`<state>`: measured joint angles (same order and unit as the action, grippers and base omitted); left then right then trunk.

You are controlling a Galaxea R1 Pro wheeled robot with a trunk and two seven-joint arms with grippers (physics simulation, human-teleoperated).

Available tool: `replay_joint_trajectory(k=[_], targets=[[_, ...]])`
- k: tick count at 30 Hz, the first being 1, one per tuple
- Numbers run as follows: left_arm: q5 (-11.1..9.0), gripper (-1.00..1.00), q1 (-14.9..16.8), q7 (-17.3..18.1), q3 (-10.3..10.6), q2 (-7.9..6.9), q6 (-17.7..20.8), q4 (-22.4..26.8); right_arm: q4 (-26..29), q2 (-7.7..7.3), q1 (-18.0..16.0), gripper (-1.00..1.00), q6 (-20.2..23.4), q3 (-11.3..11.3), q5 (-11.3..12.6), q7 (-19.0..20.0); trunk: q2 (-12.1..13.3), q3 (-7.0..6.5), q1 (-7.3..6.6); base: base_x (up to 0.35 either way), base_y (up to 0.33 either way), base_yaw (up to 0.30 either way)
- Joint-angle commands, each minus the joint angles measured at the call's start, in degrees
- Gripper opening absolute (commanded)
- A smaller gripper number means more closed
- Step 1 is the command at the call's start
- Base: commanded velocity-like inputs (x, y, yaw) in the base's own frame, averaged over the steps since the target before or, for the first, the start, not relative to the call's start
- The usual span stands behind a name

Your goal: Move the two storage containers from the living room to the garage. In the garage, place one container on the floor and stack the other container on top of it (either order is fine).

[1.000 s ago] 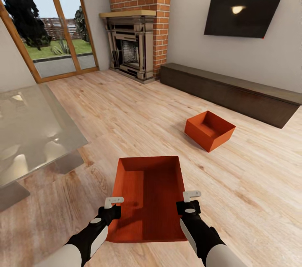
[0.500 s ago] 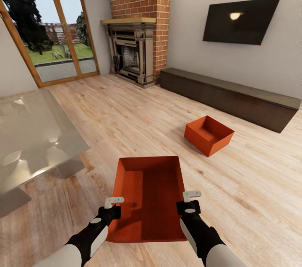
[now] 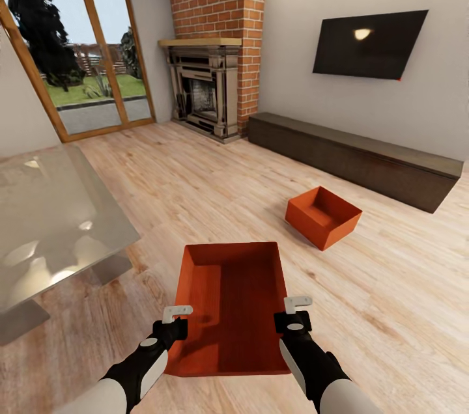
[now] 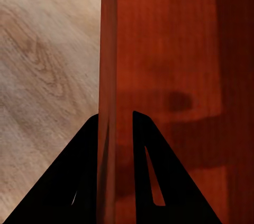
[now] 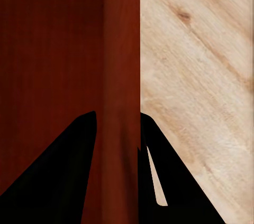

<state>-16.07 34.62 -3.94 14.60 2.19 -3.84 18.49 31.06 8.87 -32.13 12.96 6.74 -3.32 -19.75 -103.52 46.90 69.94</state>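
I hold one storage container (image 3: 231,310) over the wood floor (image 3: 391,284), left end effector (image 3: 176,319) and right end effector (image 3: 294,312) each pinching a side wall, and uneven arm motion could twist it loose while the second container (image 3: 322,217) sits by the cabinet (image 3: 352,150).

Brick fireplace (image 3: 212,85), wall TV (image 3: 366,44), plank floor (image 3: 195,193)

two bins, one held, one on the planks

the near storage container (image 3: 231,310) sits straight ahead of the robot, between the left gripper (image 3: 174,321) on its left wall and the right gripper (image 3: 294,314) on its right wall — each wall lies between that gripper's fingers. the second storage container (image 3: 322,216) rests on the wood floor (image 3: 195,193) further ahead and to the right, in front of the long cabinet (image 3: 355,157). the tv (image 3: 368,44) hangs above that cabinet. the fireplace (image 3: 205,85) stands to the cabinet's left — the glass table (image 3: 52,219) lies at the near left.
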Motion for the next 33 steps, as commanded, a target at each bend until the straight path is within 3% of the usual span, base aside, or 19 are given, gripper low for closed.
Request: replay_joint_trajectory(k=[1, 33], targets=[[-0.65, -1.0, 0.01, -0.63, 0.53, 0.01, -0.16, -0.12, 0.23, 0.18, -0.04, -1.0, 0.23, -0.06, -0.02, 0.92, 0.4, -0.23, -0.23, 0.0, 0.0, 0.0], [-0.63, -1.0, 0.01, -0.63, 0.6, 0.01, -0.11, -0.12, 0.23, 0.18, -0.04, -1.0, 0.23, -0.06, -0.02, 0.94, 13.23, -8.87, -7.26, 0.0, 0.0, 0.0]])
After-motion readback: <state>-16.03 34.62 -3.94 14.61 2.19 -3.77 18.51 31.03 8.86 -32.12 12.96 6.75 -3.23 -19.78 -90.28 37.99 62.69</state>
